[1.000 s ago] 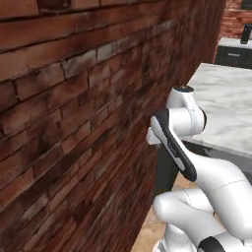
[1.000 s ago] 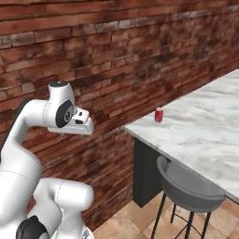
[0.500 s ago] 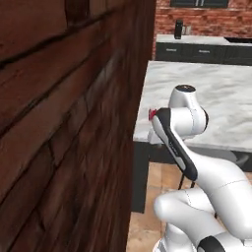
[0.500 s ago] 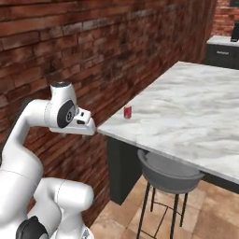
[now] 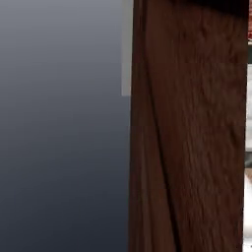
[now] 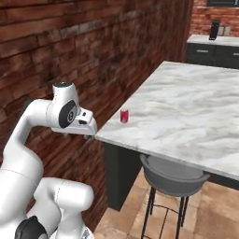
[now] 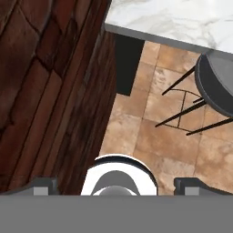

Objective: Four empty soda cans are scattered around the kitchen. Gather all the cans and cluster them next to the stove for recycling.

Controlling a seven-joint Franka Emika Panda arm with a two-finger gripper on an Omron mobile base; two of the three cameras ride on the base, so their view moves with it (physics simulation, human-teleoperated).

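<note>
jaws: wide apart, holding nothing | soda can (image 6: 124,115): upright near bench (image 6: 196,112) corner by brick wall (image 6: 70,42) | handling: likely light, thin-walled, dents easily; grip mid-body, gently

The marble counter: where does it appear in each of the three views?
Left base view: a thin sliver at the right edge.
Right base view: marble counter spans centre and right, soda can near its left edge.
Hand view: top right corner.
Shared landmark: grey stool beneath the counter edge.
</note>
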